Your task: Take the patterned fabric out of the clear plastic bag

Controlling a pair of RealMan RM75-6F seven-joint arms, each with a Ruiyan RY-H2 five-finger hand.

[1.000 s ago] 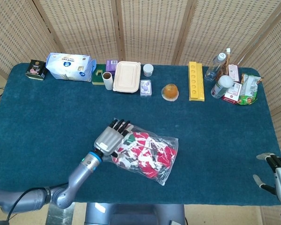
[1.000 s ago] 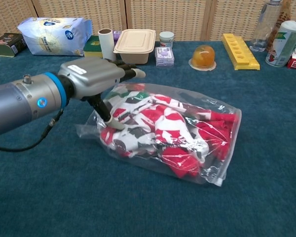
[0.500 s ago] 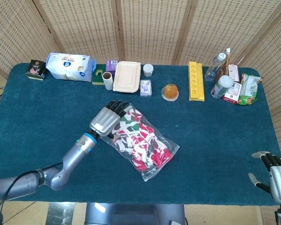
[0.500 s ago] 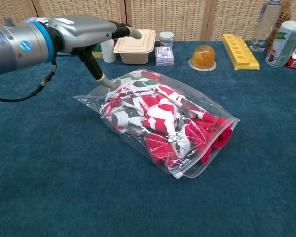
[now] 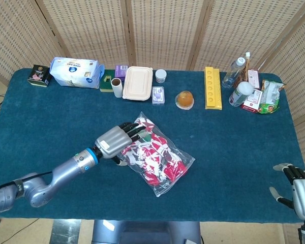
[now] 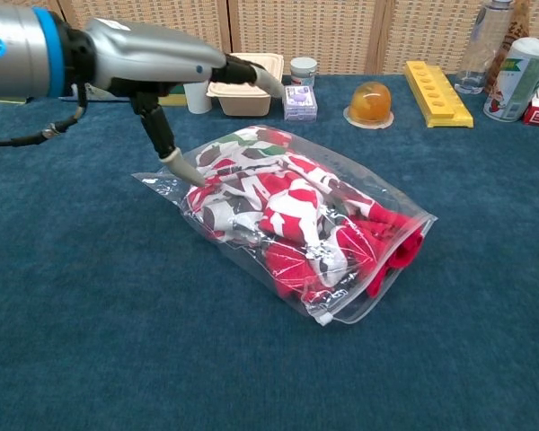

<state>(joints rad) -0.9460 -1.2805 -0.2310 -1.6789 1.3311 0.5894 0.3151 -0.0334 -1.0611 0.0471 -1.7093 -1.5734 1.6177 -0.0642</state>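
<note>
— So where is the bag (image 5: 160,160) right now?

— Lying flat on the blue table (image 5: 56,122), near the middle, slanted. The red, white and dark patterned cloth (image 6: 287,211) is inside it, with a red fold poking toward the open end at the lower right.

— And the left hand (image 5: 113,142)?

— It hovers over the bag's upper left end. Its fingers (image 6: 251,76) stretch out flat above the plastic, close together, and the thumb points down onto the bag's corner. It grips nothing that I can see.

— The right hand (image 5: 297,185)?

— Well apart, at the table's far right edge, holding nothing, fingers spread.

— Anything else?

— A tan lidded box (image 5: 138,83), a yellow tray (image 5: 212,88) and bottles (image 5: 234,72) along the back edge.
</note>
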